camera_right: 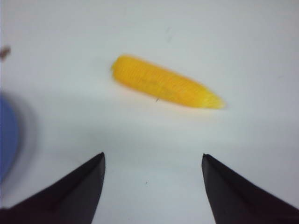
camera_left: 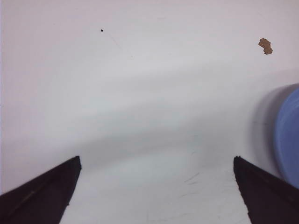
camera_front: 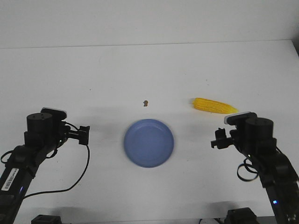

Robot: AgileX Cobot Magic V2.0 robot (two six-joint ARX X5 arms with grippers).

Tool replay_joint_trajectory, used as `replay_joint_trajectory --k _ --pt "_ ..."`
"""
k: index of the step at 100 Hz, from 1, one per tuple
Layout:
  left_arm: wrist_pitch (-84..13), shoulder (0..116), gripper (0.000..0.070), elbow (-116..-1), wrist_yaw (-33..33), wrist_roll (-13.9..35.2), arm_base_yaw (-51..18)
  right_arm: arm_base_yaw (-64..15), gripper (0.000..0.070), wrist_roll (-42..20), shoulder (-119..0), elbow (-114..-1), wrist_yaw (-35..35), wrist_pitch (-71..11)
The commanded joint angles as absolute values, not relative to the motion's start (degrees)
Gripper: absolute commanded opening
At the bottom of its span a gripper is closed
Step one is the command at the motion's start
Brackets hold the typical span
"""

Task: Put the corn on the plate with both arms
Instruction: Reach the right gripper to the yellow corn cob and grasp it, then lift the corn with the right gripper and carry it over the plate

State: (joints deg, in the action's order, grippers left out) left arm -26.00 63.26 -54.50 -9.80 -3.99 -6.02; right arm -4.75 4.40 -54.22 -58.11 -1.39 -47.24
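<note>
White tabletop (camera_front: 93, 74) runs back to a pale wall, and you have one plate (camera_front: 149, 143) resting near its middle as your landmark. You have one corn (camera_front: 215, 106) lying flat to the plate's far right with its tip pointing away from the plate, and one brown speck (camera_front: 145, 102) just beyond the plate's far rim, with bare surface on all sides. You have two arms flanking the plate, the left gripper (camera_left: 156, 186) and right gripper (camera_right: 153, 179) both spread wide and holding nothing, the right one nearest the corn.
</note>
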Motion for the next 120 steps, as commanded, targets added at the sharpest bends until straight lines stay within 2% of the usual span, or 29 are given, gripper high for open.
replay_joint_trajectory --k 1,20,42,57,88,120 --pt "-25.8 63.7 0.0679 -55.0 -9.8 -4.6 -6.0 -6.0 0.0435 9.0 -59.7 -61.5 -1.2 -48.1" --pt "-25.7 63.7 0.0679 -55.0 -9.9 -3.6 -6.0 -7.9 0.0435 18.2 -74.2 -69.1 2.7 -49.8" --pt "-25.5 63.7 0.0679 -55.0 -9.9 -3.6 -6.0 -8.0 0.0437 27.3 -86.0 -72.5 4.5 -47.1" --pt "-25.6 63.7 0.0679 -55.0 -9.9 -3.1 -6.0 -8.0 0.0497 31.3 -90.1 -73.0 5.0 -46.9" --pt "-25.6 63.7 0.0678 -55.0 -9.9 -2.3 -6.0 -5.7 0.0496 36.8 -91.2 -73.0 7.1 -38.7" --pt "-25.6 63.7 0.0678 -55.0 -9.9 -2.3 -6.0 -2.5 0.0496 37.9 -95.3 -73.0 2.0 -36.1"
